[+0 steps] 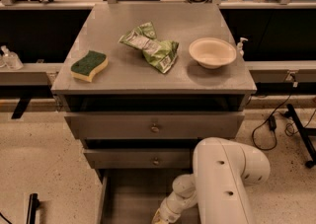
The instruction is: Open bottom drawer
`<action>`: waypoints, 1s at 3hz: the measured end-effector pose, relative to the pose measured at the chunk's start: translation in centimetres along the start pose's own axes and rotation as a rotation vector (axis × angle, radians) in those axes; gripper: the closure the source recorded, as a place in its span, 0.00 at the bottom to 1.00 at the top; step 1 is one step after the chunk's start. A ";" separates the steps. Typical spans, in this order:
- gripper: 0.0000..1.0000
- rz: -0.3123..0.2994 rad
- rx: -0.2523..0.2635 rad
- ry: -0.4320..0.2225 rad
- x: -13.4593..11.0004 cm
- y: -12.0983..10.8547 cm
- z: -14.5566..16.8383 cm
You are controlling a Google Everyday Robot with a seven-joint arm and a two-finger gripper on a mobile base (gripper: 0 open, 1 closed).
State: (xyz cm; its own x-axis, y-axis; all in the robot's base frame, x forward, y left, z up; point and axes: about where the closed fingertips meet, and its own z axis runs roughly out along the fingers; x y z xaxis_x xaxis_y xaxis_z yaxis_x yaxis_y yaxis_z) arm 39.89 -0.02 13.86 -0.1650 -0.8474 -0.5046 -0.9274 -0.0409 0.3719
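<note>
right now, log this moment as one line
bottom drawer: pulled out, interior showing | gripper: low over its interior, at view's lower edge
</note>
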 end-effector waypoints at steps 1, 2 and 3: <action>1.00 0.000 0.000 0.000 0.0 -0.1 0.0; 1.00 0.000 0.000 0.000 0.0 -0.2 -0.1; 0.83 0.000 0.000 0.000 0.0 -0.2 -0.1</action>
State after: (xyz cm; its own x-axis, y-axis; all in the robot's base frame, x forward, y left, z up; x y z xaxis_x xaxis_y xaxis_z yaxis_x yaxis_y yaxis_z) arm 40.15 -0.08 13.87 -0.1650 -0.8474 -0.5046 -0.9274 -0.0409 0.3719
